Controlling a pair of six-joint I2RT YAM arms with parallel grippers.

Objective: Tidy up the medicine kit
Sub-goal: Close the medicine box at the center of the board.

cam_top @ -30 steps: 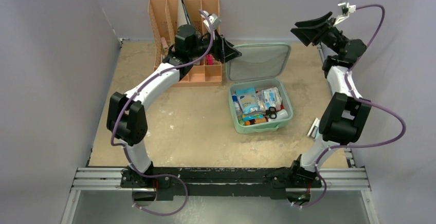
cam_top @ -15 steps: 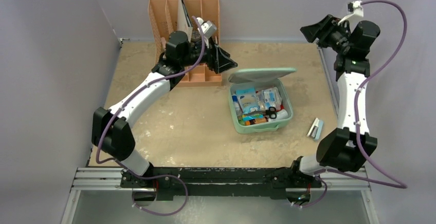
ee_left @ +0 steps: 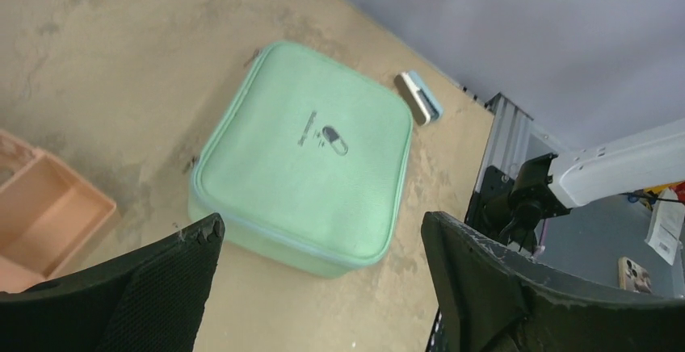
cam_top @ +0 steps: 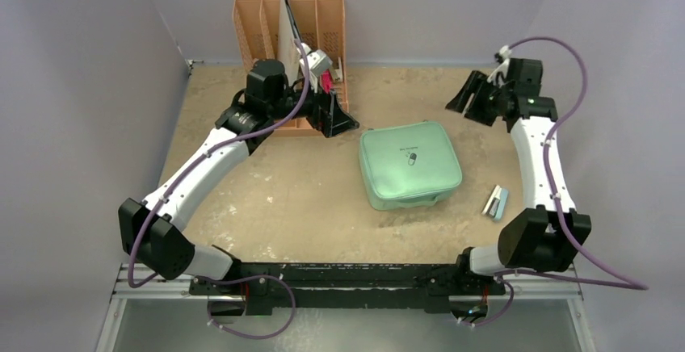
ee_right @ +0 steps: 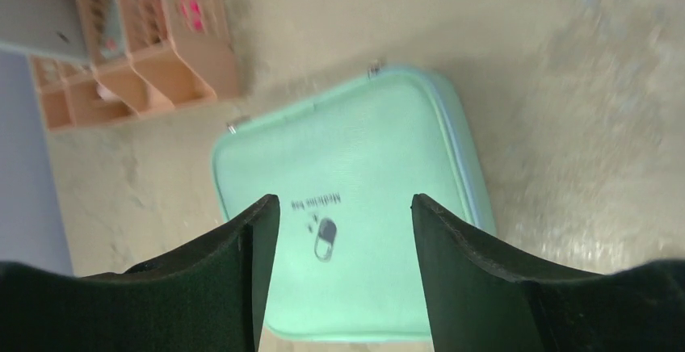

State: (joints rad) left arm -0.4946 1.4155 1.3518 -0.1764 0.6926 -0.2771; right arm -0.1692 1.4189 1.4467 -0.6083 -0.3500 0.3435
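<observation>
kit (cam_top: 409,164) lies closed on the surface (cam_top: 283,194); left pincer (ee_left: 321,224) and right pincer (ee_right: 346,202) both gape wide, empty, apart from it

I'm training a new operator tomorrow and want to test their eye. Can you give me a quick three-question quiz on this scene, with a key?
1. True or false: the medicine kit lies with its lid open.
2. In the top view, what lies on the table to the right of the kit? A) scissors B) a small pale-blue box C) a bottle
3. Fill in: the left hand and the right hand are both ____ and hold nothing.
Key: 1 false, the lid is shut. 2 B. 3 open.
</observation>
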